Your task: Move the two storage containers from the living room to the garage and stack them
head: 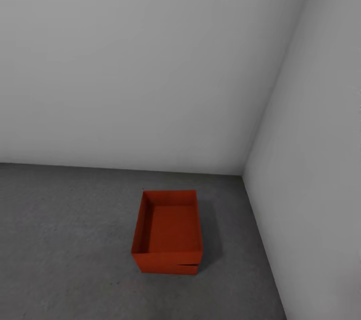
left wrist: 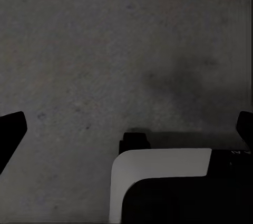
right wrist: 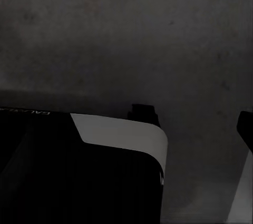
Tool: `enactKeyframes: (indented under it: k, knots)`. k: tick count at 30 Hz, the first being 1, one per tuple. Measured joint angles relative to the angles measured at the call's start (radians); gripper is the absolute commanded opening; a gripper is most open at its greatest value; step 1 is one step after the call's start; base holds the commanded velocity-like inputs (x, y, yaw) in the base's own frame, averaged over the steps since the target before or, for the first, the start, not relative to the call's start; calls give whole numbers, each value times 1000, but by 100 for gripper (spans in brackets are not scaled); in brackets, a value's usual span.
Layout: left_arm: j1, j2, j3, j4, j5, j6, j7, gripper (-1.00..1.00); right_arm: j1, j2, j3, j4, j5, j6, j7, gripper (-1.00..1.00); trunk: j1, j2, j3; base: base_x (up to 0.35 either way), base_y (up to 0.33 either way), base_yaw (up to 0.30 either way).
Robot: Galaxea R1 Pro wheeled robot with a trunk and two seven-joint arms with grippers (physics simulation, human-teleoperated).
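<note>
Already the two containers point(head: 168, 232) sat stacked on the garage floor point(head: 65, 240), near the corner, at about six o'clock in my head view, the upper bin slightly skewed on the lower. My left gripper point(left wrist: 126, 129) hung spread over bare concrete, holding nothing, an orange edge at its twelve. The right gripper point(right wrist: 247, 129) was also open and empty. I judged the risk to be clipping the stack while backing away, which could slide the top bin off.
</note>
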Motion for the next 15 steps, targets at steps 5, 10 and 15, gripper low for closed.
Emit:
enactKeyframes:
  k: [5, 10, 15]
  knots:
    - [30, 4, 0, 0, -1, -7, -2, 100, 8, 0, 0, 4, 1, 4, 0, 100, -19, 35, 16, 0, 0, 0]
    - [39, 0, 0, -1, 1, -5, 3, 100, 9, 1, 0, 10, 0, 7, -1, 100, -38, 70, 31, 0, 0, 0]
    - [41, -6, 0, -1, 2, 1, 12, 100, 9, 2, 0, 12, 0, 8, -2, 100, -58, 105, 47, 0, 0, 0]
